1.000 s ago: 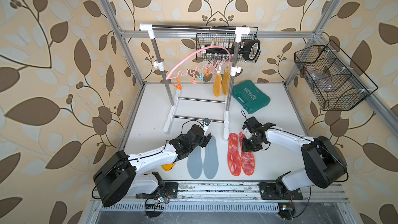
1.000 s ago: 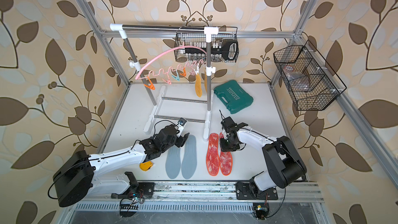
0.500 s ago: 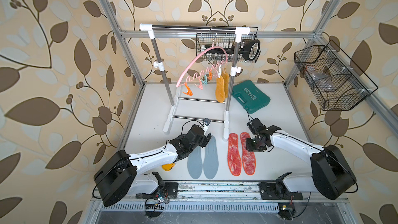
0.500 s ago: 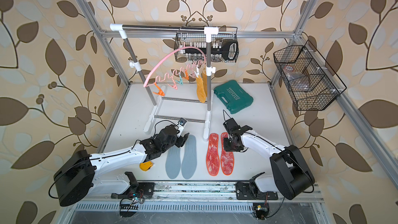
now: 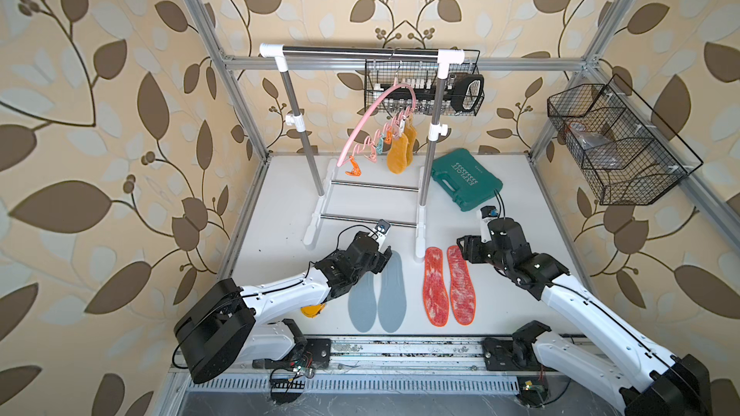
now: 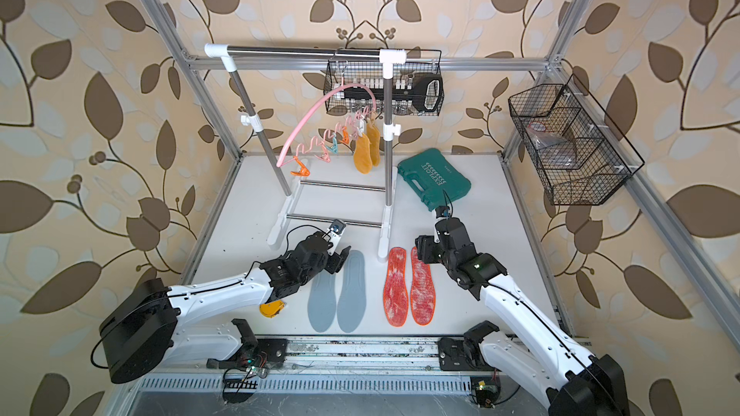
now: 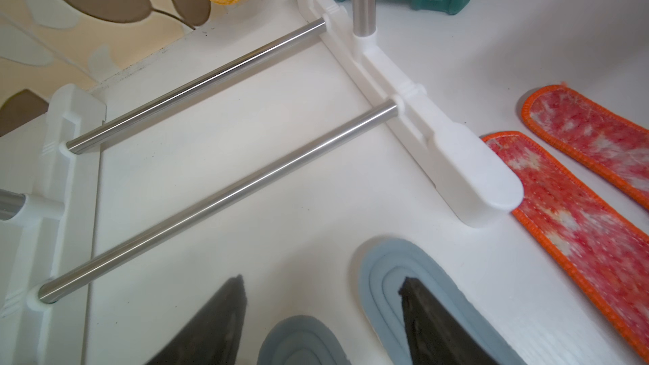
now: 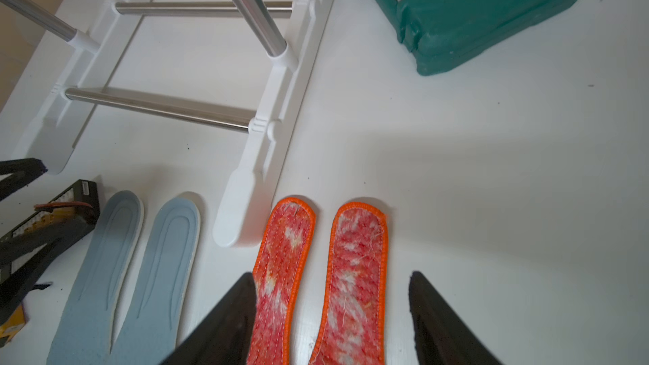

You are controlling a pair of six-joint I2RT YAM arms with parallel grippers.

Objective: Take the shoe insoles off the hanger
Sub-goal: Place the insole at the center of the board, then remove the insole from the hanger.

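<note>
**Figure: Mustard pair on the hanger**

Blue-grey insoles [image 5: 392, 294] and red insoles [image 5: 434, 290] lie on the near desk [image 5: 288, 202]. The mustard insoles [image 5: 396, 154] hang clipped to the hanger [image 5: 360, 122], far, just beside the rack's right post [image 5: 427, 170]. My left arm's fingers [image 7: 217, 321] and right arm's fingers [image 8: 224, 321] stand apart, empty, low over the laid pairs. I judge a sideways pull could swing or unhook the lopsided hanger, or strike the post.

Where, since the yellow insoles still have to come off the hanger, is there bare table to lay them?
Bare table lies right of the red-orange insoles, in front of the green tool case, and left of the garment rack's foot. Crowded: front centre, where the blue-grey insoles lie beside them.
</note>
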